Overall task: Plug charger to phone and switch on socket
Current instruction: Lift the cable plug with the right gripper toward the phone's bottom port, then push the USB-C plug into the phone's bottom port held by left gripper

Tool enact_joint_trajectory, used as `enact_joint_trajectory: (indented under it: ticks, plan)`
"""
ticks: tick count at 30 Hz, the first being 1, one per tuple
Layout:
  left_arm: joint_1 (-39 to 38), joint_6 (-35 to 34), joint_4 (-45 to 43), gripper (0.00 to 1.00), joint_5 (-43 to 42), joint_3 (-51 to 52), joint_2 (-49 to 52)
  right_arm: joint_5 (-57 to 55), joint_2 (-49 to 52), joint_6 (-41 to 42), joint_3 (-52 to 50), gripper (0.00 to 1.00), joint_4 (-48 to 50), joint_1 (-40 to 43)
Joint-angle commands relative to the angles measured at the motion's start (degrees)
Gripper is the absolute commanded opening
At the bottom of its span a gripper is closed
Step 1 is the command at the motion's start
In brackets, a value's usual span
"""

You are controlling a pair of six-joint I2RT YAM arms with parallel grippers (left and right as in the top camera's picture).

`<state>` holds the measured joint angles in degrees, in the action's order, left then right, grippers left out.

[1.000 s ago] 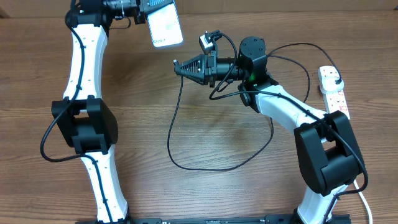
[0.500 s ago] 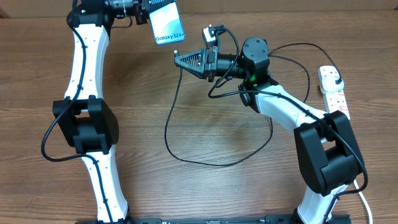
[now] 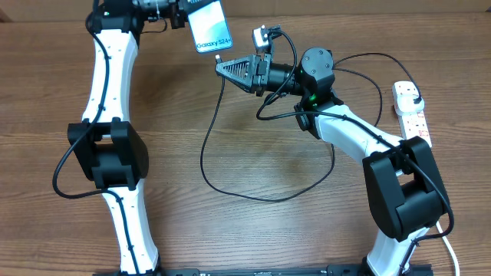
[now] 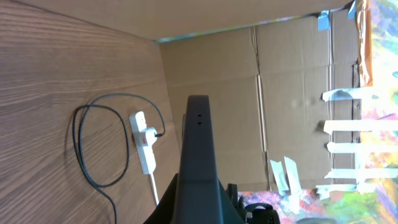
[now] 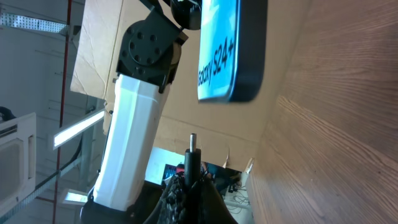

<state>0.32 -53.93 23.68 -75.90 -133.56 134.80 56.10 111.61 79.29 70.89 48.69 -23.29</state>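
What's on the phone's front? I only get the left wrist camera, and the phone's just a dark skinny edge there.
Observer: The right wrist camera shows the phone has a light blue screen reading "S24+".
Operator: Where's the charger's pointy end?
Observer: Overhead, the right gripper pinches the charger and aims its tip at the phone's bottom edge, a gap between them.
Operator: Who's holding the phone?
Observer: The left gripper, by the end away from the charger.

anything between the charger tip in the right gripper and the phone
Nothing. In the right wrist view the tip of the charger faces the phone with only open air between; the overhead view shows the same bare gap.
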Motion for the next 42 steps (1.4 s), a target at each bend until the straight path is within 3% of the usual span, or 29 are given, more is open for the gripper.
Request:
enact_joint_trajectory:
  ticks: [1, 16, 24, 31, 38, 42]
  plan:
    - [-1.4, -0.7, -0.7, 0.05, -0.6, -0.5, -1.1, -0.8, -0.4, 0.0, 0.6, 0.04, 0.6, 0.0]
    - [0.5, -7.0, -6.6, 0.04, -2.1, -0.5, -1.1, -1.0, -0.4, -0.1, 0.6, 0.04, 0.6, 0.8]
    - [1.4, -7.4, -6.8, 0.04, -2.8, -0.5, -1.1, -1.0, -0.2, -4.3, 0.6, 0.04, -1.6, 2.4]
    - [1.4, -7.4, -7.7, 0.05, -3.2, -0.5, -1.0, 0.5, 1.8, -3.7, 0.6, 0.04, 2.3, 3.0]
    - [1.3, -7.4, -7.7, 0.05, -3.1, -0.5, -1.0, 1.1, 4.7, 4.8, 0.6, 0.04, 15.9, 3.0]
    - [0.7, -7.4, -7.7, 0.04, -2.6, -0.5, -1.0, 1.1, 4.7, 6.6, 0.6, 0.04, 16.6, 2.9]
